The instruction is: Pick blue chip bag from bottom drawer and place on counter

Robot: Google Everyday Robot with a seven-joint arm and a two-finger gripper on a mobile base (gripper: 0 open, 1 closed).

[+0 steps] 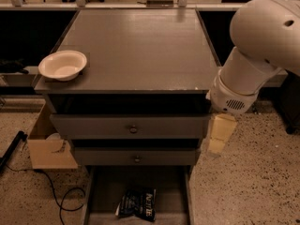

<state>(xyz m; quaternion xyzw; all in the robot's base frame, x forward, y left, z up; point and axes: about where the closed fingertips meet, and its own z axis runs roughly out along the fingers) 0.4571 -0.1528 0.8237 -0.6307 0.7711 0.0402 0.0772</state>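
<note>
Your worktop (pixel 140 46) tops the cabinet, with the bottom drawer (pixel 174 191) pulled open beneath it. The end effector (pixel 219 134) hangs just off the worktop's front right corner; you cannot tell whether it is spread or closed. The blue chip bag (pixel 137 204) lies mid-drawer near the front edge, below and left of the end effector, its long axis roughly crosswise.

White bowl (pixel 63 64), empty; cardboard box (pixel 49 149) is set on speckled floor (pixel 243 182); black cable (pixel 56 198) is laid beside it.

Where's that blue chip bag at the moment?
The chip bag lies in the open bottom drawer, low in the camera view. The end effector hangs above it to the right, beside the upper drawers.
</note>
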